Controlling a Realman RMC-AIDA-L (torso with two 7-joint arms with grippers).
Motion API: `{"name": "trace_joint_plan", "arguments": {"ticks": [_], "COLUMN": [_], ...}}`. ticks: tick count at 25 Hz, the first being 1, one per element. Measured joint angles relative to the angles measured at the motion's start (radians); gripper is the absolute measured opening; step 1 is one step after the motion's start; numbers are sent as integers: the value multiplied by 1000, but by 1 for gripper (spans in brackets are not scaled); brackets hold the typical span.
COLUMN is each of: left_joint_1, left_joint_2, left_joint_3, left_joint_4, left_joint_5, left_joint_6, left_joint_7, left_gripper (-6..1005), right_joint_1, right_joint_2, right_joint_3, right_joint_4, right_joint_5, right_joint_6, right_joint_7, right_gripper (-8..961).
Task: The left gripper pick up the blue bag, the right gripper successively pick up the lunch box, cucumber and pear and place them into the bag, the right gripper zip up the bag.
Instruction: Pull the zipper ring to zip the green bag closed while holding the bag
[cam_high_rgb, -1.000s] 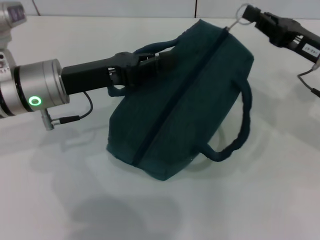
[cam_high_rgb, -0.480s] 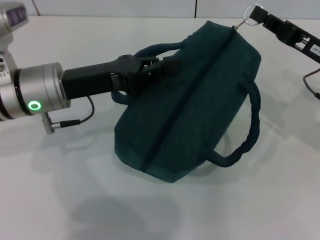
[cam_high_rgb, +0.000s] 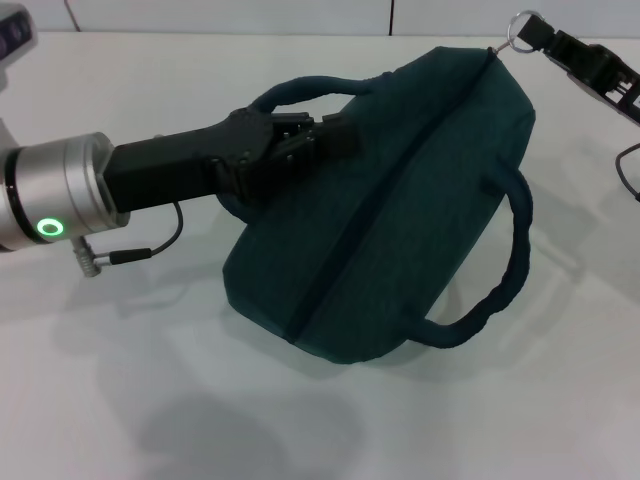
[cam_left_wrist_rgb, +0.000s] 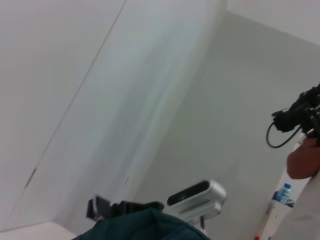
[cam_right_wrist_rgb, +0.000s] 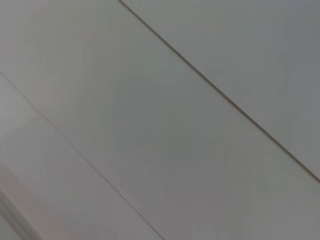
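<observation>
Blue bag (cam_high_rgb: 400, 210): zipped shut, lying tilted on white table (cam_high_rgb: 150, 400), one loop handle free (nearer side). Left gripper (cam_high_rgb: 315, 140): jaws clamped on bag's fabric beside far handle. Right gripper (cam_high_rgb: 545, 40): at far corner, fingers pinching ring zip pull (cam_high_rgb: 520, 27).

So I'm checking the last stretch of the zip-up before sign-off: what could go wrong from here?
1. The right pincer holds only the small ring pull at the zip's far end; it could slip off.
2. The left pincer grips the blue bag by its body fabric, with the bag tilted; a hard pull may twist it loose.
</observation>
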Motion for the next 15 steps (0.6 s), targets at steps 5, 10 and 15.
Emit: {"name": "trace_joint_plan", "arguments": {"ticks": [5,10,15], "left_joint_1": [9,15,15], "left_joint_2": [0,0,-1], "left_joint_3": [1,1,1], "left_joint_4": [0,-2,-22], "left_joint_5": [-23,-34,-54], "left_joint_6": [26,38,38], "left_joint_7": [4,5,5], "left_gripper": [54,55,55], "right_joint_1": [0,-2,1], "right_joint_2": [1,5,6], "right_joint_3": [0,1,-5], "right_joint_4": [17,22,22], "right_joint_5": [0,1,1], "right_joint_6": [5,10,-13], "right_joint_7": [3,4,1], "right_gripper": [105,106,107]}}
